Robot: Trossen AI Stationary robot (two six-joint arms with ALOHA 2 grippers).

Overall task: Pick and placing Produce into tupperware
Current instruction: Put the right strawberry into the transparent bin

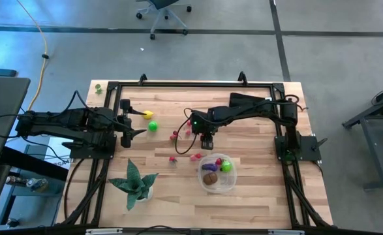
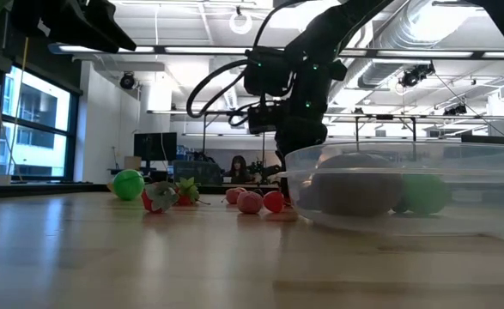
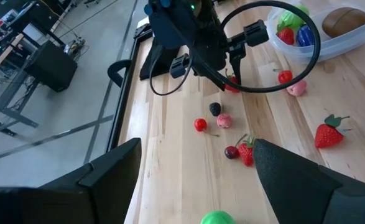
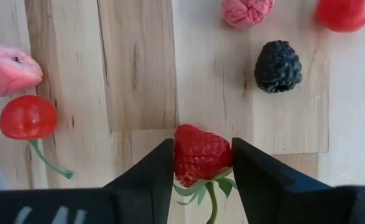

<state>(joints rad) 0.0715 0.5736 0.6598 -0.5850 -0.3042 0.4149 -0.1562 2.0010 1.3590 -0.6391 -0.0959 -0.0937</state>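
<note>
Two dark fingers of the right hand [image 4: 202,163] touch a red strawberry [image 4: 201,153] from both sides, gripping it on the bench [image 4: 138,74]. The left hand [image 1: 127,119] waits open, well apart.

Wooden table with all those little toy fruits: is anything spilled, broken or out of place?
Nothing looks damaged or spilled. The loose red and pink toy fruits lie scattered on the wooden table; the clear round plastic tub sits upright. The right pincer has a red toy strawberry between its fingers.
</note>
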